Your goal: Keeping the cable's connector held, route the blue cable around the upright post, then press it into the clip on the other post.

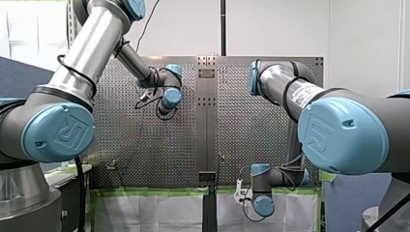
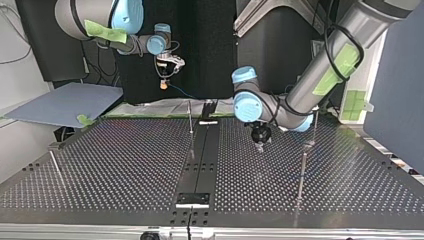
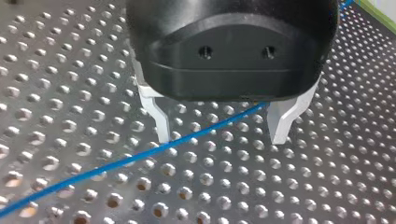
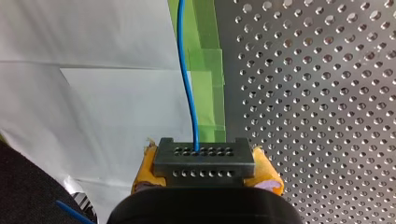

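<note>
My left gripper [image 3: 222, 137] hangs low over the perforated table [image 3: 70, 93], its metal fingers [image 3: 159, 121] open. The blue cable [image 3: 140, 158] lies on the table and runs between them, touching neither. In the top view this gripper [image 2: 260, 144] is right of the centre strip. My right gripper [image 4: 205, 176] is shut with its yellow pads [image 4: 268, 175] on the black connector [image 4: 204, 156], from which the blue cable [image 4: 187, 84] leads away. In the top view that gripper [image 2: 164, 80] is raised beyond the table's far edge.
Thin upright posts stand on the table in the top view: one near the middle at the far side [image 2: 190, 120], one at the right [image 2: 302, 172], another behind it [image 2: 316, 125], and one at the left [image 2: 55, 167]. Green tape and white sheeting [image 4: 116, 107] line the table's edge.
</note>
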Controlling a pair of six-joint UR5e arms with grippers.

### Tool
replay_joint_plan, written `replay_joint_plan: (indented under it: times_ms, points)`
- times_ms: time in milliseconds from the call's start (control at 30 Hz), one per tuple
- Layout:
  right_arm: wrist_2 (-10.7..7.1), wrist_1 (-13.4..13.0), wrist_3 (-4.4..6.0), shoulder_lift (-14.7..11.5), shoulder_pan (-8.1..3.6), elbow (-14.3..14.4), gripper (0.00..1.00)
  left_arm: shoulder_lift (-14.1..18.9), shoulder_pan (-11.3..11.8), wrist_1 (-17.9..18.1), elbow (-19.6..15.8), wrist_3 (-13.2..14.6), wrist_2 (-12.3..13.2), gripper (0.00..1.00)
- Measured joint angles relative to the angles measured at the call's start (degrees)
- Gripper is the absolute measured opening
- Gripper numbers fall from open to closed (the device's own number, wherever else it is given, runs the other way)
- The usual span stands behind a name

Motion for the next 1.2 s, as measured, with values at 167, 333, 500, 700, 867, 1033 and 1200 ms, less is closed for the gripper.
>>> replay_joint_plan:
  times_ms: [167, 333, 500, 700, 867, 1033, 1200]
  points:
    - [-0.03, 0.0, 0.09, 0.0, -0.01, 0.0, 0.00, -0.2, 0.9, 0.3, 0.0, 0.5, -0.6, 1.00]
    - [-0.28, 0.0, 0.13, 0.0, 0.01, 0.0, 0.00, -0.9, 0.9, 0.6, 0.0, 0.4, -0.7, 1.00]
    - [-0.38, 0.0, 0.22, 0.0, 0.03, 0.0, 0.00, -3.2, 0.5, 0.7, 0.0, 0.2, -1.1, 1.00]
    - [-0.46, -0.1, 0.31, 0.0, 0.02, 0.0, 0.00, -4.5, 0.0, 0.8, 0.0, 0.0, -1.3, 1.00]
    - [-0.51, -0.1, 0.32, 0.0, 0.03, 0.0, 0.00, -4.6, -0.5, 0.9, 0.0, -0.3, -1.2, 1.00]
    - [-0.65, -0.1, 0.32, 0.0, 0.09, 0.0, 0.00, -4.7, -0.9, 1.2, 0.0, -0.7, -1.1, 1.00]
    - [-0.72, -0.1, 0.32, 0.0, 0.15, 0.0, 0.00, -5.1, -1.2, 1.7, 0.0, -1.0, -0.8, 1.00]
